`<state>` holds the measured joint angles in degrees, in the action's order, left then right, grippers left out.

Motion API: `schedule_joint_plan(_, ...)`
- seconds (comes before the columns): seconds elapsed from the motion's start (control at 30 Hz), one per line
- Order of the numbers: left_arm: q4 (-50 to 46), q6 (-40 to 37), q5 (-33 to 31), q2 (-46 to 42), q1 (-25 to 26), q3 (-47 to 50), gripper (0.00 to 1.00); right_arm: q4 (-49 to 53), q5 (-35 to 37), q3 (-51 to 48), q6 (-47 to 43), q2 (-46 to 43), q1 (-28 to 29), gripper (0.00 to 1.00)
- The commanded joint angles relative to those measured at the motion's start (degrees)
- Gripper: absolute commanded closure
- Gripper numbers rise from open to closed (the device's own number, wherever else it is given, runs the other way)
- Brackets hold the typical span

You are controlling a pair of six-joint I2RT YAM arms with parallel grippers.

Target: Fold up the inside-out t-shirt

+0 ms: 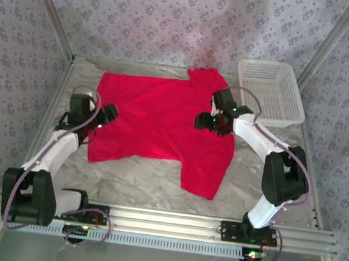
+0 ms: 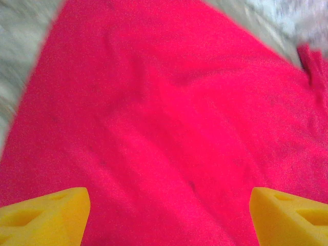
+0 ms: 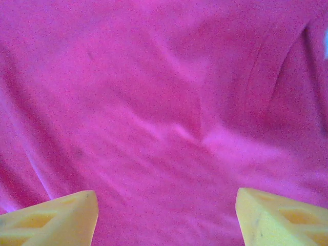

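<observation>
The inside-out t-shirt [image 1: 156, 122] lies spread on the table, bright red, its hem toward the left and one sleeve hanging toward the front right. My left gripper [image 1: 107, 114] hovers at the shirt's left edge, its yellow fingers [image 2: 46, 215] wide apart over smooth red cloth [image 2: 169, 128], nothing between them. My right gripper [image 1: 205, 120] sits over the shirt's right part near the collar. Its yellow fingers [image 3: 56, 218] also stand wide apart above wrinkled cloth [image 3: 169, 113] and hold nothing.
A white plastic basket [image 1: 271, 92] stands at the back right corner, just behind the right arm. Bare silver table surface [image 1: 142, 178] lies in front of the shirt. Patterned walls close in the back and sides.
</observation>
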<state>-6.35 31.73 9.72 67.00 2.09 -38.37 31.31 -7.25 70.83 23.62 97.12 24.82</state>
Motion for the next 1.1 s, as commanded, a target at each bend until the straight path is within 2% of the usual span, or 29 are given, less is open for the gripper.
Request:
schedule_joint_plan(0.0, -1.4, 4.7, 1.7, -2.7, 1.3, 4.9, 0.19, -3.4, -1.7, -4.7, 4.8, -0.8, 0.8, 0.27)
schedule_joint_plan(0.2, -4.5, 7.2, -1.1, -2.5, 0.4, 9.5, 0.18, -3.3, 3.1, -9.6, 7.6, 1.2, 0.2, 0.27)
schedule_joint_plan(0.33, -5.0, 8.9, 0.5, -0.3, -6.2, 11.3, 0.18, -2.2, 5.1, -12.3, 9.0, 2.9, -2.3, 0.27)
schedule_joint_plan(0.47, -0.3, 9.6, 2.9, 5.6, -11.2, 11.6, 0.2, -2.0, 5.4, -14.6, 9.7, 3.2, -5.3, 0.27)
schedule_joint_plan(0.67, 3.8, 8.8, 3.5, 19.5, -11.7, 2.9, 0.24, -1.5, 8.0, -14.3, 9.2, 3.4, -8.0, 0.26)
schedule_joint_plan(0.8, 3.7, 6.9, 6.2, 27.0, -11.7, -5.5, 0.34, -2.2, 7.0, -10.9, 8.6, 4.6, -8.7, 0.27)
schedule_joint_plan(0.93, -3.1, 4.3, 4.3, 24.5, -11.7, -10.2, 0.39, 0.6, 6.0, -6.8, 7.0, 2.9, -7.3, 0.27)
schedule_joint_plan(1.07, -13.5, 1.6, -3.5, 14.3, -11.6, -9.1, 0.41, 2.8, 5.4, -6.0, 5.5, -3.0, -5.3, 0.27)
